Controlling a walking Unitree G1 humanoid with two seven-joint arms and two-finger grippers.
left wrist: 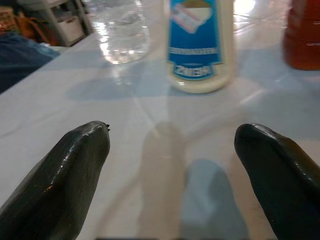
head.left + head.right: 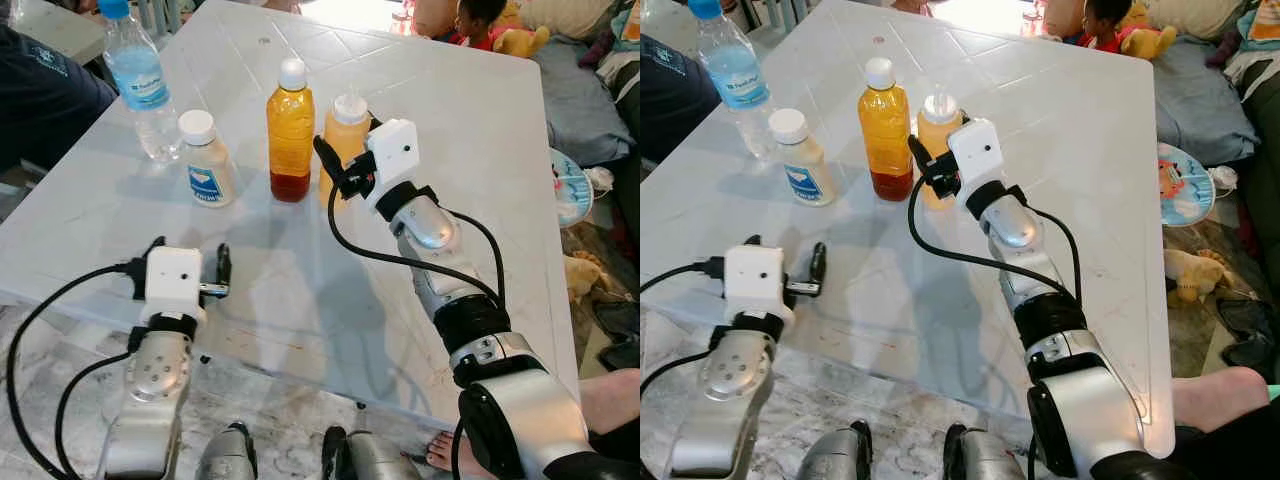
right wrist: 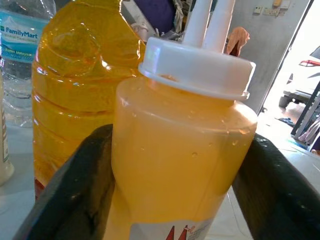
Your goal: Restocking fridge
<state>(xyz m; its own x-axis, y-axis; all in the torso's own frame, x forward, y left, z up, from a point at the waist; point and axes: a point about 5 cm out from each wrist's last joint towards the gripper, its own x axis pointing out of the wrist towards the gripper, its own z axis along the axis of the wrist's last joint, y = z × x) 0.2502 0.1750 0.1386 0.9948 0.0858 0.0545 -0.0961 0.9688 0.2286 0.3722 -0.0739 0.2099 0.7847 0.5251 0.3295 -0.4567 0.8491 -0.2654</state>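
Note:
Four bottles stand on the white table [image 2: 480, 150]: a clear water bottle [image 2: 140, 85] with a blue cap, a small white bottle [image 2: 207, 160] with a blue label, an orange bottle [image 2: 290, 130] and a yellow squeeze bottle [image 2: 347, 125] with a white nozzle cap. My right gripper [image 3: 175, 165] is shut on the yellow squeeze bottle [image 3: 180, 150], one black finger pressed against each side; the bottle stands upright beside the orange bottle [image 3: 75, 85]. My left gripper [image 2: 190, 255] is open and holds nothing, low over the table's front edge, pointing at the white bottle [image 1: 200, 45].
A person in a dark sleeve [image 2: 40, 90] sits at the table's left. A bare foot [image 2: 450, 450] rests by the front right corner. A child [image 2: 480, 20] and soft toys [image 2: 520, 40] are beyond the far edge. More toys lie on the floor at right [image 2: 585, 270].

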